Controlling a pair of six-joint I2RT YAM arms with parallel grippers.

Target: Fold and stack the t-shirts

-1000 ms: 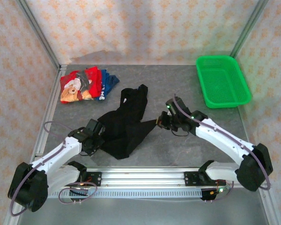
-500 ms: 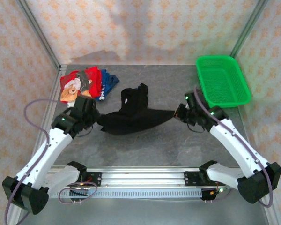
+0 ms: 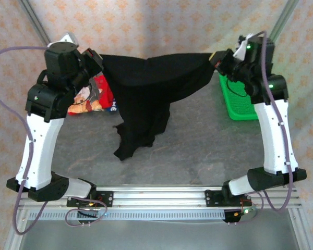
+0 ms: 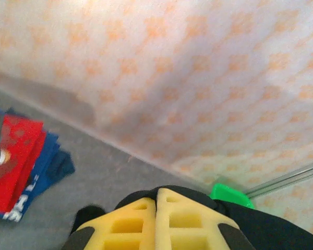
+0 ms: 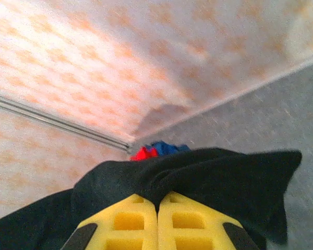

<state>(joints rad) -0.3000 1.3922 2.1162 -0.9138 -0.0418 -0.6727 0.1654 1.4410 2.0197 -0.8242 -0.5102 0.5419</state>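
While left gripper (image 3: 98, 58) and right gripper (image 3: 215, 56) pinch it aloft, the black t-shirt (image 3: 146, 88) overlaps red tee (image 3: 93, 95).

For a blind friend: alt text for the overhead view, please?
A black t-shirt hangs stretched in the air, gripped by the robot's left hand and right hand. A red t-shirt and green basket lie behind.

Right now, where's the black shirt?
In the top view the black shirt hangs stretched between the left gripper and right gripper, its tail dangling toward mid-table, left of the green basket.
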